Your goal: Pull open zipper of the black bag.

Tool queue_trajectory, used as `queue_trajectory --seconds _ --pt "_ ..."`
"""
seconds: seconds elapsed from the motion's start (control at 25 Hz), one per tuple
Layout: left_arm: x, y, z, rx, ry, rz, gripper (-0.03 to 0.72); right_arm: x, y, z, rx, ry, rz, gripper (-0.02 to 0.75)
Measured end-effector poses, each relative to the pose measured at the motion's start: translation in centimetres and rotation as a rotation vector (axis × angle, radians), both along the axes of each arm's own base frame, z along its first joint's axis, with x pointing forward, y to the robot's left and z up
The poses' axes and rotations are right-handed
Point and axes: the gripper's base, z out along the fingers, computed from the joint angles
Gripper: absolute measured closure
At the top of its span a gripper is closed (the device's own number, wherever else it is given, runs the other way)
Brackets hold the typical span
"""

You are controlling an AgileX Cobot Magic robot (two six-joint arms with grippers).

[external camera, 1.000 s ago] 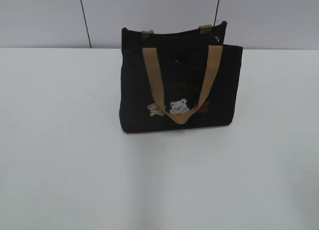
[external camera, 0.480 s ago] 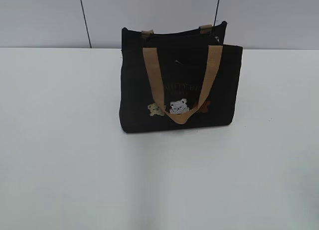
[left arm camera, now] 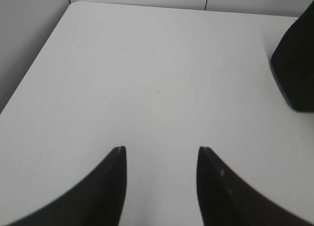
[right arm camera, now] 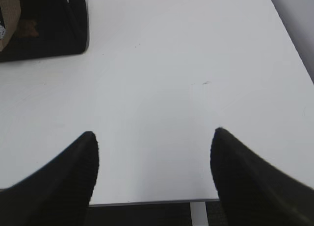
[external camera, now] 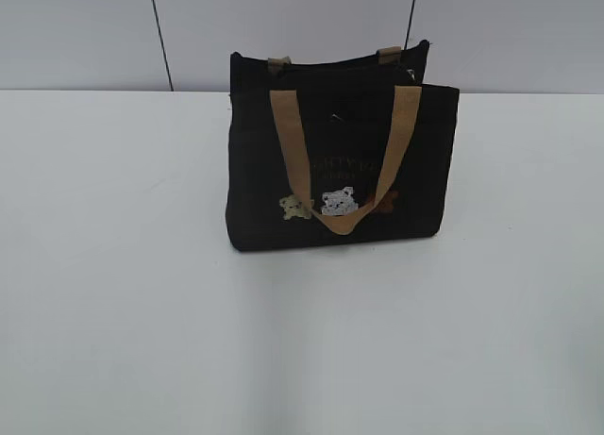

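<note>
We count one black bag [external camera: 340,152], two tan handles [external camera: 293,142], three bear patches [external camera: 337,202]; left gripper [left arm camera: 161,152] and right gripper [right arm camera: 154,138] both spread, empty.

We saw a white table [external camera: 123,312] filling most of the view, its surface smooth and matte. Behind it stood a pale grey wall [external camera: 75,34] crossed by thin dark vertical seams [external camera: 160,39]. Near the right side, the tabletop bore a small dark scuff [right arm camera: 206,82]. We noted its rounded far corner [left arm camera: 73,4].

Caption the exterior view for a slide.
Black bag with tan handles stands upright on white table, untouched.
</note>
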Motion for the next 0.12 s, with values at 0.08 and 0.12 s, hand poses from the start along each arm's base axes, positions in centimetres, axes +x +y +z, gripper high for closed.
queue_trajectory --seconds 0.08,0.12 --pt "0.00 0.00 0.00 0.000 0.000 0.000 0.335 0.00 0.00 0.00 0.000 0.000 0.000 0.198" --pt "0.00 0.00 0.00 0.000 0.000 0.000 0.335 0.00 0.00 0.00 0.000 0.000 0.000 0.198"
